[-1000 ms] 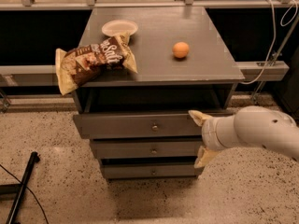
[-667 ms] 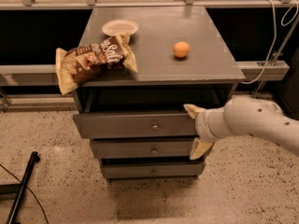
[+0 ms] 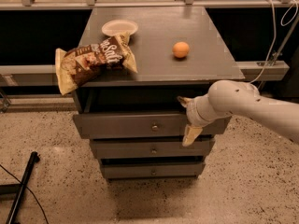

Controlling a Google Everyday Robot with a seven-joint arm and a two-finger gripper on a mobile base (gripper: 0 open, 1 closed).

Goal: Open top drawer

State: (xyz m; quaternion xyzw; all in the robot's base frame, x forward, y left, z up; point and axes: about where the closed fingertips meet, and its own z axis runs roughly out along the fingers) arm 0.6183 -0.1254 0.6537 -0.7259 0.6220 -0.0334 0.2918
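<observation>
— Where is the pincer (image 3: 187, 118)?
— It is at the right part of the top drawer (image 3: 126, 124), to the right of the little round knob (image 3: 154, 126). Its two fingers are spread far apart. One fingertip (image 3: 183, 101) is up by the top edge of the drawer front. The other is down by the bottom edge. I cannot tell if they touch the front.
— And where is the drawer?
— It is right under the grey cabinet top (image 3: 205, 27). Its front sticks out a little, and a dark gap shows above it. The middle drawer (image 3: 121, 149) and the bottom drawer (image 3: 126, 171) sit below it.
— What else is around?
— A chip bag (image 3: 93, 62) lies on the left of the top and hangs over the left front corner. A white plate (image 3: 119, 27) is just behind the bag. An orange (image 3: 181, 49) sits to the right, well apart from both. A black pole (image 3: 21, 190) lies on the speckled floor (image 3: 243, 190).
— What is in the way?
— Only the pincer and its wrist cover the right end of the front.
— How is the arm?
— The white arm (image 3: 252, 106) comes in low from the right and points left.
</observation>
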